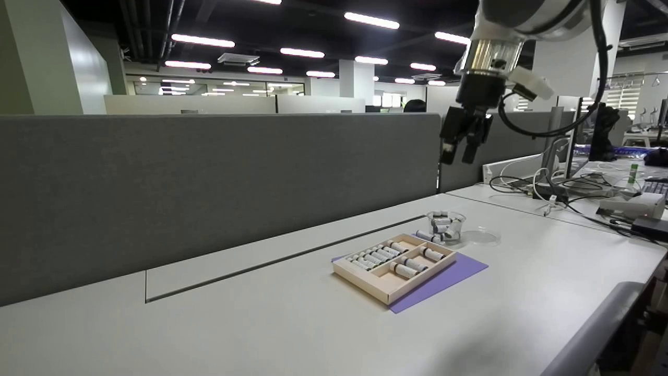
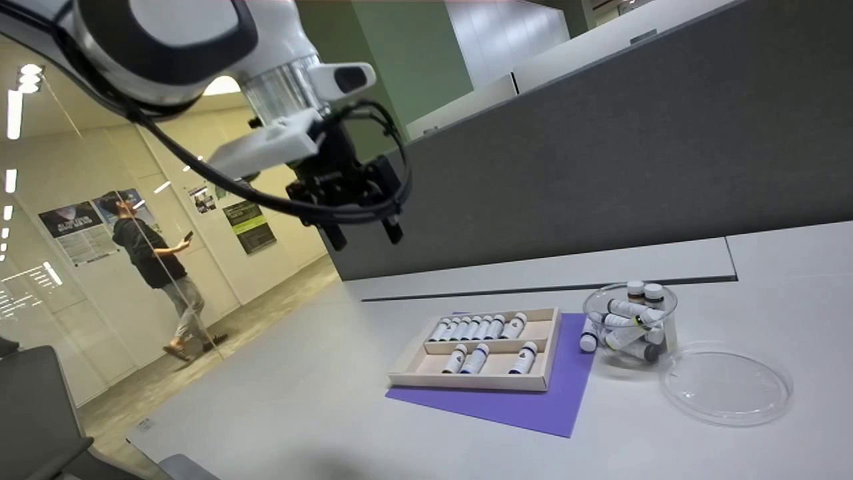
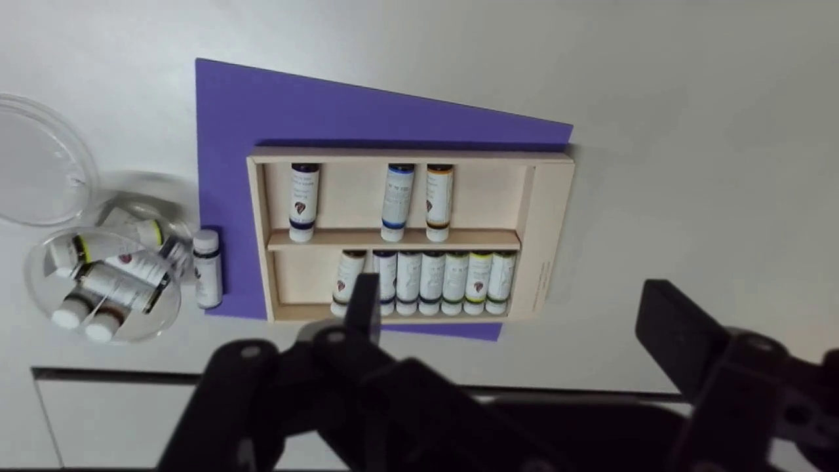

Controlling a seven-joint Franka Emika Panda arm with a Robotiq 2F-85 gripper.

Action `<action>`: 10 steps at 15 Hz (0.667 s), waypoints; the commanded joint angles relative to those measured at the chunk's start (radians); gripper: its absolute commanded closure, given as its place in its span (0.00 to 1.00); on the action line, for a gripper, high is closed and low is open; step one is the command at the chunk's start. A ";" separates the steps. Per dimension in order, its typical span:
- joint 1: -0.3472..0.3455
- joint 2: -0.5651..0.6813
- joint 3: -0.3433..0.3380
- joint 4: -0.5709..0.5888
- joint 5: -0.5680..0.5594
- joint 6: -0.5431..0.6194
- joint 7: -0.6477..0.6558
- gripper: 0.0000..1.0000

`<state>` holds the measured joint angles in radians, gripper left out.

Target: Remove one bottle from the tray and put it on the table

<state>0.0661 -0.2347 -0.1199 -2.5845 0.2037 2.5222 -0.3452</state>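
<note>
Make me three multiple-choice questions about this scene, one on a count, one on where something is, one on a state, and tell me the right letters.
1. How many bottles lie in the tray?
A. Four
B. Six
C. Ten

2. Where is the lid?
A. In the tray
B. On the table, beside the cup
C. Over the mouth of the cup

3. What state is the gripper in?
A. Open, holding nothing
B. Shut on a bottle
C. Shut, holding nothing

Right letters:
1: C, as the wrist view shows three in one row and seven in the other.
2: B, as the second exterior view and the wrist view show it lying flat next to the cup.
3: A, as its jaws stand well apart in the wrist view, with nothing gripped.
</note>
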 commanded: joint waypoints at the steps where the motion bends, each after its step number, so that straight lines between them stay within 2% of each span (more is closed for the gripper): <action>1: 0.001 0.263 -0.020 0.116 0.092 -0.012 -0.102 0.00; 2: -0.022 0.330 0.000 0.157 0.069 -0.061 -0.062 0.00; 3: -0.036 0.202 0.015 0.057 0.066 -0.003 -0.081 0.00; 6: -0.058 0.336 0.038 0.127 0.056 -0.018 -0.072 0.00; 10: -0.059 0.346 0.041 0.148 0.055 -0.031 -0.072 0.00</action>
<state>0.0564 0.1131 -0.1281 -2.4369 0.2697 2.4919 -0.4254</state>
